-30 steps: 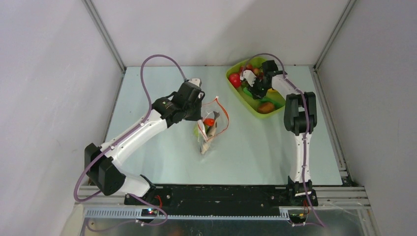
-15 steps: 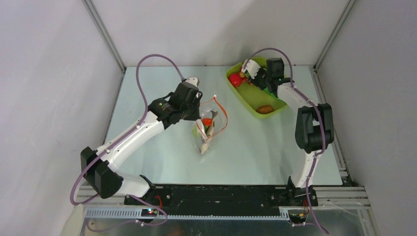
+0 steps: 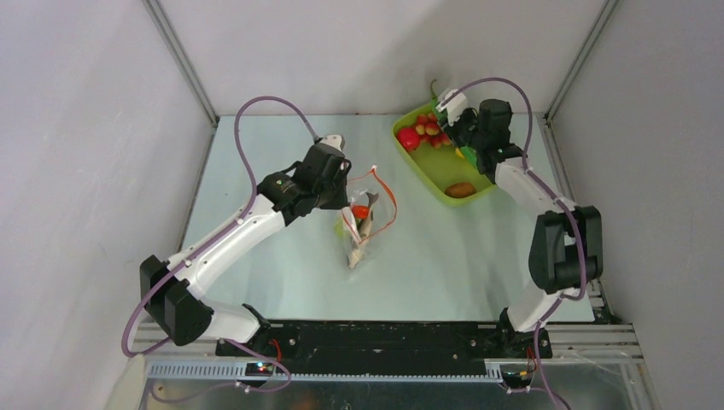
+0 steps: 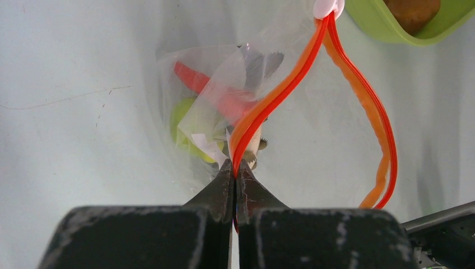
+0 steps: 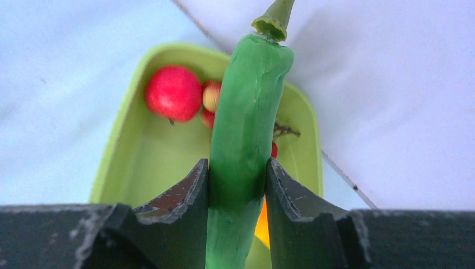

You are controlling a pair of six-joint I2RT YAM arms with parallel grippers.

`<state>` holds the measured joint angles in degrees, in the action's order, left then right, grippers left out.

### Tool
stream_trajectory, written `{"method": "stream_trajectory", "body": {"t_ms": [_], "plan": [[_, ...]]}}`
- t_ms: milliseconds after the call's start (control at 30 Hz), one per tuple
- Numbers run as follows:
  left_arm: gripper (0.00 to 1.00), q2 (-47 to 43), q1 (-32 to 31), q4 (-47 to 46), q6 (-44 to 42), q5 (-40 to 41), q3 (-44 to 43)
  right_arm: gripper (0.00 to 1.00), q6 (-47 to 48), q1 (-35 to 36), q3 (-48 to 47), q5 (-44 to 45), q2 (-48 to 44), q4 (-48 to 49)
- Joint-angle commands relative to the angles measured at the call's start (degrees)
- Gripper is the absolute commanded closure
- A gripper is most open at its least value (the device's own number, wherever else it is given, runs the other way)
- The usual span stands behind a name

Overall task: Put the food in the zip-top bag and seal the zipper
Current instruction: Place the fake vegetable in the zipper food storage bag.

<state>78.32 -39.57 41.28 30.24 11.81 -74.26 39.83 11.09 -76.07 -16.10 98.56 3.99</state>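
The clear zip-top bag (image 3: 367, 213) lies mid-table, its mouth open as a loop. Inside it are a grey fish (image 4: 260, 61), a carrot (image 4: 193, 78) and a green pear (image 4: 182, 120). My left gripper (image 4: 235, 168) is shut on the orange-red zipper (image 4: 280, 92); the white slider (image 4: 327, 7) sits at the strip's far end. My right gripper (image 5: 236, 174) is shut on a green chili (image 5: 246, 123), held upright above the lime-green tray (image 5: 112, 162). In the top view that gripper (image 3: 446, 107) is over the tray's back end.
The tray (image 3: 408, 158) at back right holds a red apple (image 3: 408, 139), red grapes (image 3: 429, 128), an orange mango (image 5: 262, 221) and a brown kiwi (image 3: 461, 189). The enclosure walls stand close behind the tray and to its right.
My right gripper has risen out of the tray with the green chili and moved back and to the right. The left arm and bag have barely moved.
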Motion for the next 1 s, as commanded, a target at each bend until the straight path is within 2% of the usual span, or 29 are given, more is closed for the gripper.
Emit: {"method": "stream_trajectory", "body": {"t_ms": [0, 100, 133, 233, 333, 467, 700, 967], "plan": [[1.00, -1.89, 0.46, -2.61, 2.92, 0.09, -0.43, 1.00, -15.68, 0.20, 1.38, -4.65, -9.63, 10.91], [1.00, -1.32, 0.75, -3.46, 4.50, -1.09, -0.45, 1.00, -27.05, 0.67, 4.91, -8.72, -15.74, 14.90], [1.00, -0.87, 0.93, -3.89, 5.14, -1.48, -0.45, 1.00, -32.20, 0.90, 6.13, -11.99, -16.94, 18.40], [1.00, 0.12, 1.26, -4.23, 6.00, -3.51, -0.82, 1.00, -39.36, 5.18, 14.70, -14.83, -23.44, 28.61], [1.00, 0.70, 1.25, -3.72, 6.71, -4.87, -1.13, 1.00, -45.82, 11.67, 21.25, -12.02, -28.04, 41.14], [1.00, -0.78, 1.32, -4.49, 7.21, -7.22, 0.54, 1.00, -51.21, 18.70, 26.26, -2.59, -29.39, 53.93], [1.00, -4.62, 1.28, -5.70, 8.35, -9.10, 3.29, 1.00, -52.48, 28.72, 31.00, 5.81, -24.23, 67.97], [1.00, -6.68, 1.31, -6.07, 9.90, -9.13, 4.91, 1.00, -51.28, 36.07, 37.31, 11.92, -22.94, 68.73]]}}
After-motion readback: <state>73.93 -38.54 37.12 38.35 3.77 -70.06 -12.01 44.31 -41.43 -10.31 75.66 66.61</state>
